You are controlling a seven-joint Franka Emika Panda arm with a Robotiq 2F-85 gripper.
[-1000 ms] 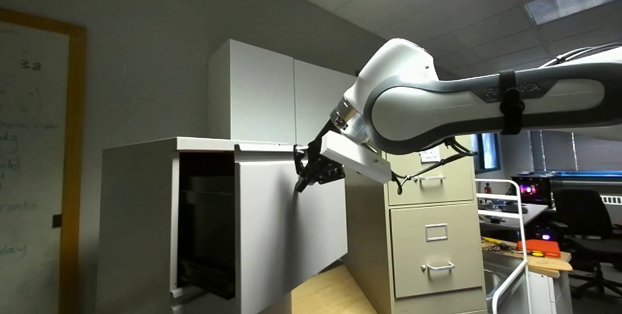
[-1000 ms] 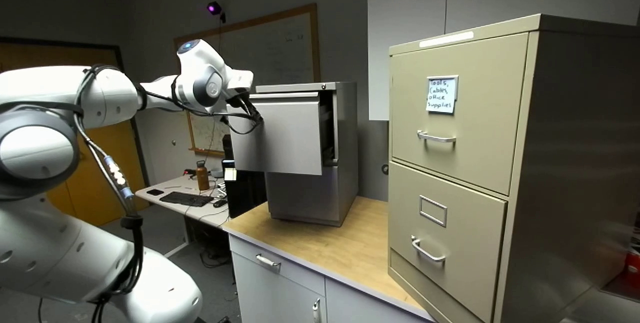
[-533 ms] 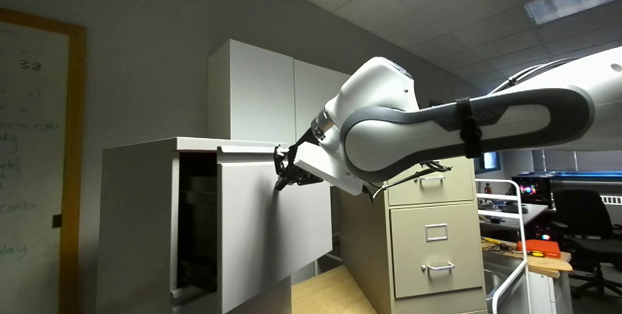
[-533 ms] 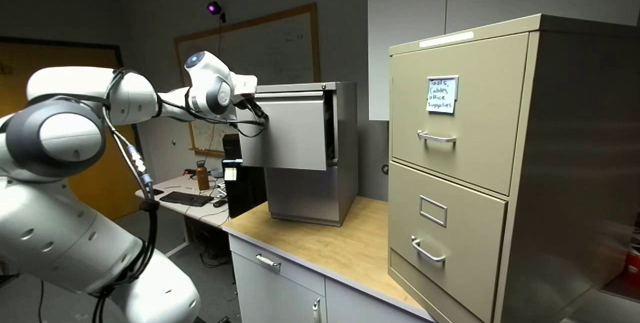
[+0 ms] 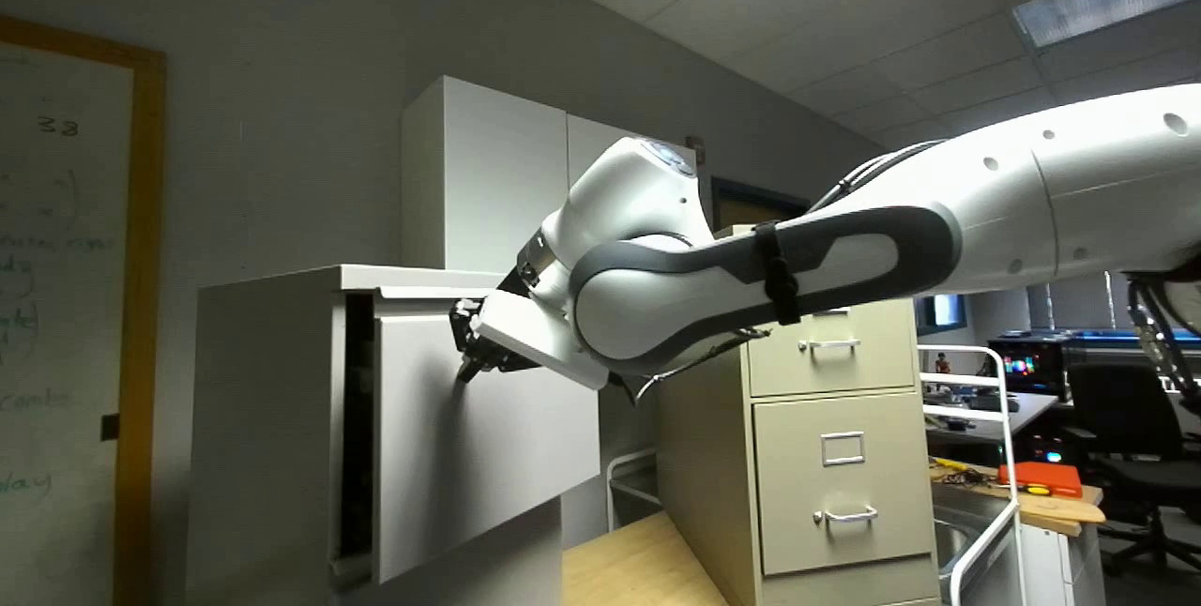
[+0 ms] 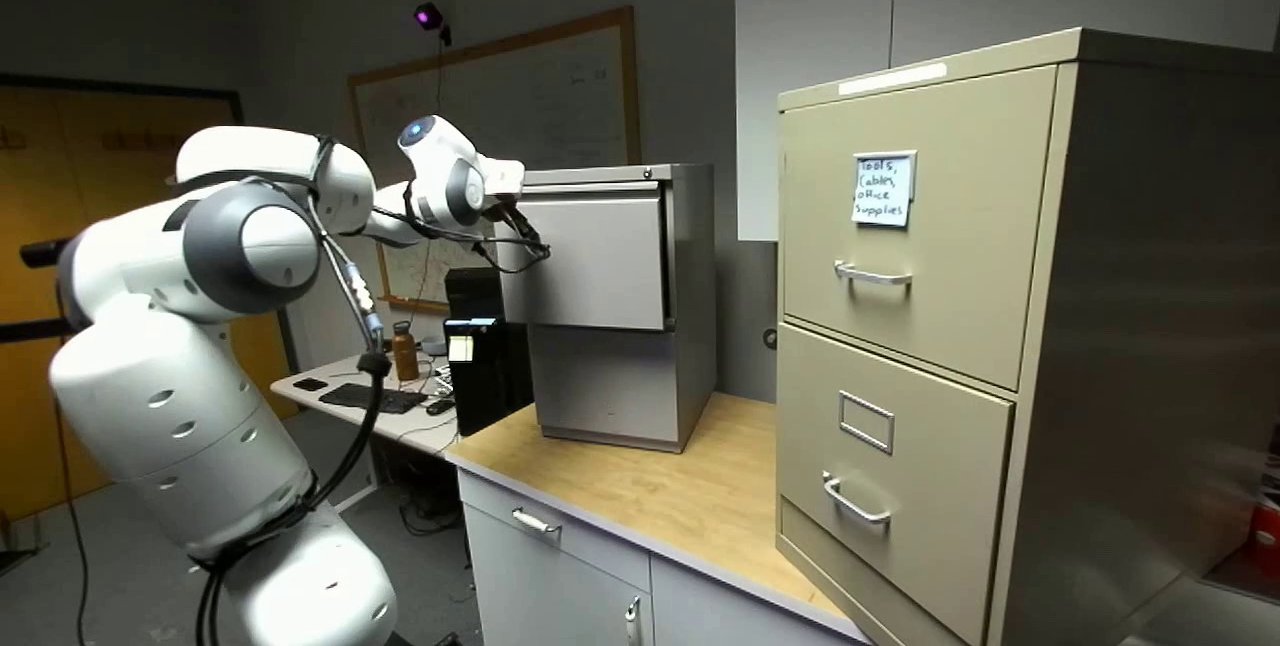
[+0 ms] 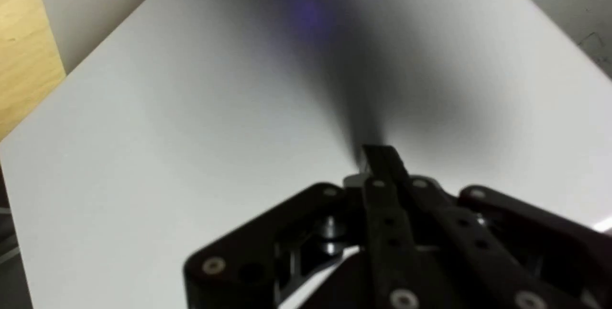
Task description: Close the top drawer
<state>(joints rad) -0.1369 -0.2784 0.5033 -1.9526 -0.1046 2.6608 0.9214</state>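
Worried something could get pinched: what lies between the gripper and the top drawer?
Nothing visible: in the wrist view, the shut gripper seems to touch the top drawer directly.

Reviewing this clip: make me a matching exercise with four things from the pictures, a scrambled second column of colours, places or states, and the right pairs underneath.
Things
1. top drawer
2. hand
3. bottle
4. filing cabinet

Descriptions
A. brown, standing on the desk
B. beige, bearing a handwritten label
C. grey, partly open
D. black, jaws shut together

Right pairs: 1-C; 2-D; 3-A; 4-B
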